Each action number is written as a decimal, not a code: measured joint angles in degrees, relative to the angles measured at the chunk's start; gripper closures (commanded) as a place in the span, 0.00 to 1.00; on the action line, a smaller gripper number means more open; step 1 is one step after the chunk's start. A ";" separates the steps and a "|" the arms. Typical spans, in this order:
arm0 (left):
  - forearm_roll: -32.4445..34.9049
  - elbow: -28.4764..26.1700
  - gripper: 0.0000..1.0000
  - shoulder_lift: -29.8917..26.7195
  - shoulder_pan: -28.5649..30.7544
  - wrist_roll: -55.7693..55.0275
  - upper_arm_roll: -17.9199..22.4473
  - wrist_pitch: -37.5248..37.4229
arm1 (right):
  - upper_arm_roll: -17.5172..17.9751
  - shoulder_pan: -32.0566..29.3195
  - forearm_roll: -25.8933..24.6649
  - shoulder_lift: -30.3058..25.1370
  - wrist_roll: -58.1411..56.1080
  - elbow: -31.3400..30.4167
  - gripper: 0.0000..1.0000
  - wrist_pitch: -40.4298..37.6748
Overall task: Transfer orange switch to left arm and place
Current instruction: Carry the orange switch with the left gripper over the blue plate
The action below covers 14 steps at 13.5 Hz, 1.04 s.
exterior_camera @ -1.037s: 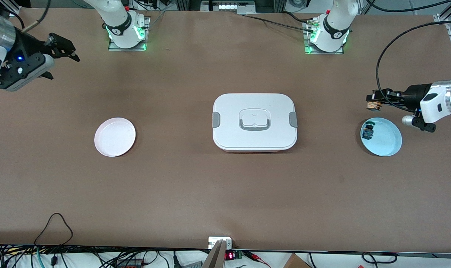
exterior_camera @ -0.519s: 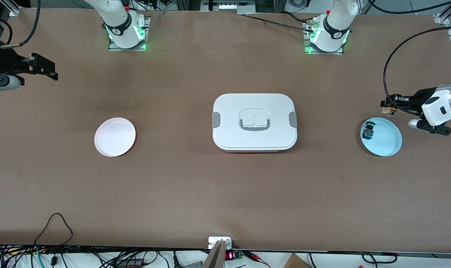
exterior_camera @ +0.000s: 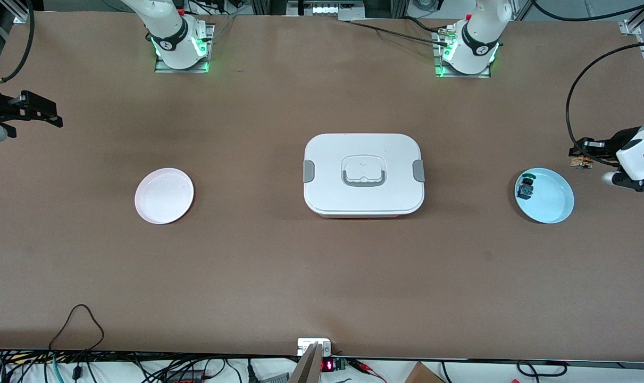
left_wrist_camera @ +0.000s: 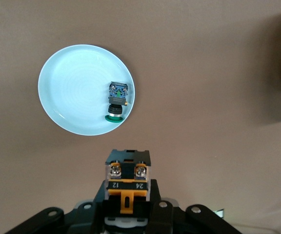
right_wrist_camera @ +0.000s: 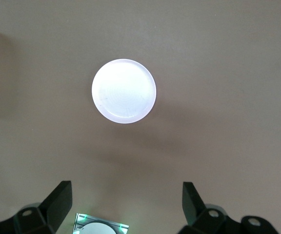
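My left gripper (exterior_camera: 582,158) is shut on the orange switch (exterior_camera: 581,163), a small black block with an orange band, held in the air over bare table beside the light blue plate (exterior_camera: 550,205) at the left arm's end. In the left wrist view the orange switch (left_wrist_camera: 127,183) sits between my fingers, with the blue plate (left_wrist_camera: 72,92) above it in the view. My right gripper (exterior_camera: 45,114) is open and empty over the table edge at the right arm's end; its fingers (right_wrist_camera: 57,202) stand wide apart. The white box (exterior_camera: 363,173) stands shut at mid-table.
A dark switch with green and blue parts (exterior_camera: 525,186) lies on the blue plate; it also shows in the left wrist view (left_wrist_camera: 117,100). A white plate (exterior_camera: 164,195) sits toward the right arm's end, seen too in the right wrist view (right_wrist_camera: 124,91). Cables run along the front edge.
My left gripper has carried the orange switch away from the box toward its end of the table. My right gripper has drawn back toward its own table end.
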 measured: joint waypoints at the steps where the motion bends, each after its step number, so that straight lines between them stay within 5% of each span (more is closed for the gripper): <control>1: 0.07 -0.63 1.00 0.16 0.04 2.84 0.00 0.52 | 0.17 0.05 0.00 -0.02 0.00 -0.47 0.00 0.10; 14: 2.73 -3.17 1.00 4.04 0.13 48.09 -0.09 8.60 | 0.67 0.47 -0.04 0.31 -0.24 -2.30 0.00 4.66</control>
